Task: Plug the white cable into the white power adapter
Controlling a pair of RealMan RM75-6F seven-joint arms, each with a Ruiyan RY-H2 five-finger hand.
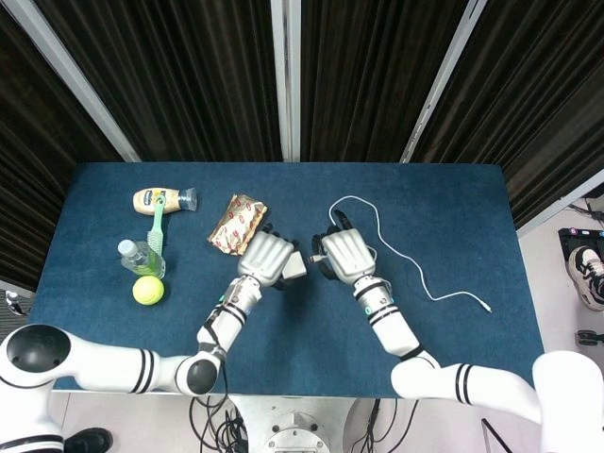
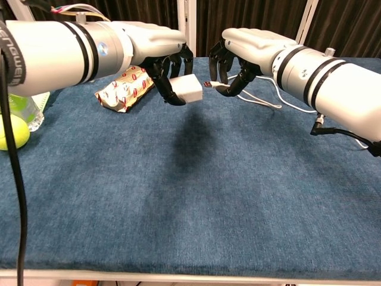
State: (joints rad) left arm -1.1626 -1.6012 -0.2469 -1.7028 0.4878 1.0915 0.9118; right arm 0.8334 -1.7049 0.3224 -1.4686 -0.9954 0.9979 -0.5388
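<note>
My left hand [image 1: 267,258] [image 2: 162,52] holds the white power adapter [image 2: 187,89] [image 1: 294,268] above the blue table, its free face turned toward my right hand. My right hand [image 1: 345,257] [image 2: 245,49] pinches the plug end of the white cable [image 2: 209,85] and holds it a short gap from the adapter. The rest of the white cable [image 1: 392,245] trails back in a loop over the table and ends in a small connector [image 1: 484,306] at the right. Both hands hang in the air over the table's middle.
A snack packet [image 1: 236,223] [image 2: 122,88] lies just behind my left hand. Further left are a mayonnaise bottle [image 1: 160,198], a green brush [image 1: 157,225], a clear bottle [image 1: 140,255] and a yellow-green ball [image 1: 147,290] [image 2: 13,134]. Dark curtains stand behind the table.
</note>
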